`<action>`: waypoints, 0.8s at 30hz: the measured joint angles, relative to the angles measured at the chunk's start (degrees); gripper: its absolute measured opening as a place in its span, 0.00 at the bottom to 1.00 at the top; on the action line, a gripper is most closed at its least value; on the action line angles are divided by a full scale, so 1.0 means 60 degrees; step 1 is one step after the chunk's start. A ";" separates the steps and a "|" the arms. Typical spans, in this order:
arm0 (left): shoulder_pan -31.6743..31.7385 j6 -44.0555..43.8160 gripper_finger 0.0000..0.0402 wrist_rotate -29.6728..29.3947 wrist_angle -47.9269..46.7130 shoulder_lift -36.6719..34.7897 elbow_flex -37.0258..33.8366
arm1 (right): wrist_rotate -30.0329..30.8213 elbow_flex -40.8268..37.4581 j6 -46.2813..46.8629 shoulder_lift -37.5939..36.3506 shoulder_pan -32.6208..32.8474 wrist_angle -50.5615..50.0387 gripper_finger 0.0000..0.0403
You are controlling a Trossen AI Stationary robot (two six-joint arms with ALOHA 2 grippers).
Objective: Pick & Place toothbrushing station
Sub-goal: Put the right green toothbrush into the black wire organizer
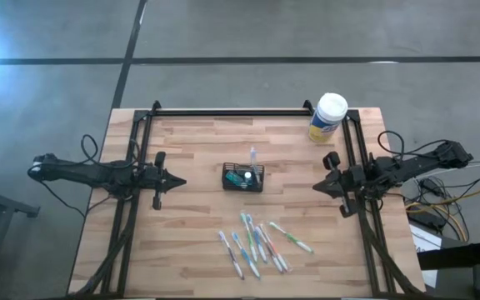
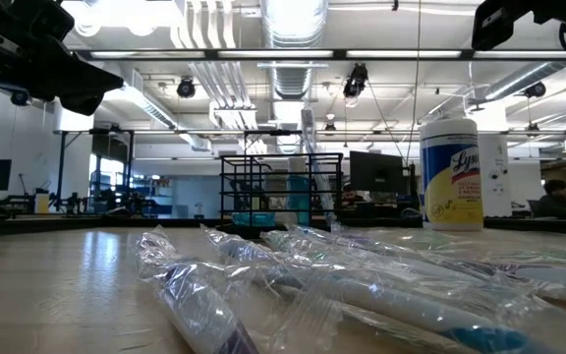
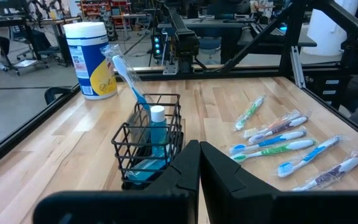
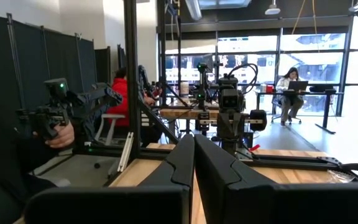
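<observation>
Toothbrushing station point(image 1: 243, 177): small black wire-mesh holder, upright at the middle of the wooden table point(image 1: 198, 242), containing a blue-green bottle with white cap point(image 3: 157, 134) and one wrapped toothbrush point(image 3: 127, 76) standing tilted above the rim. Wrapped toothbrushes point(image 1: 257, 243): loose cluster lying flat on the near side of the table, well apart from the holder. Canister point(image 1: 327, 117): white lid, yellow label, upright at the far right corner. Left end effector point(image 1: 176, 182): at the left of the table, pointing toward the holder, apart from it, fingers together and empty. Right end effector point(image 1: 318, 187): at the right of the table, pointing toward the holder, apart from it, fingers together and empty. Beyond the table: a seated person at a desk point(image 4: 289, 84) and a hand holding a dark device point(image 4: 61, 134).
</observation>
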 joint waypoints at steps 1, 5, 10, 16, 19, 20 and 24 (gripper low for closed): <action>0.0000 0.0000 0.03 -0.0003 0.0000 0.0003 0.0000 | 0.0000 0.0000 0.0000 0.0000 0.0000 0.0000 0.02; 0.0000 0.0000 0.03 0.0000 0.0000 0.0000 0.0000 | 0.0000 0.0000 0.0000 0.0000 0.0000 0.0000 0.02; -0.0001 0.0000 0.03 0.0000 0.0000 0.0001 0.0000 | 0.0000 0.0000 0.0000 0.0000 0.0000 0.0000 0.02; -0.0002 0.0000 0.03 0.0000 0.0000 0.0003 0.0000 | 0.0000 0.0000 -0.0036 0.0000 0.0000 -0.0003 0.02; 0.0000 -0.0013 0.03 0.0000 0.0000 0.0003 0.0000 | 0.0011 0.0000 0.0276 0.0004 0.0000 -0.0002 0.02; 0.0000 -0.0061 0.03 0.0000 0.0000 0.0002 0.0000 | 0.0012 0.0000 0.0340 0.0038 -0.0001 -0.0020 0.02; 0.0000 -0.0124 0.03 0.0000 -0.0004 0.0002 0.0000 | 0.0022 -0.0044 0.0654 0.0572 0.0000 -0.0014 0.02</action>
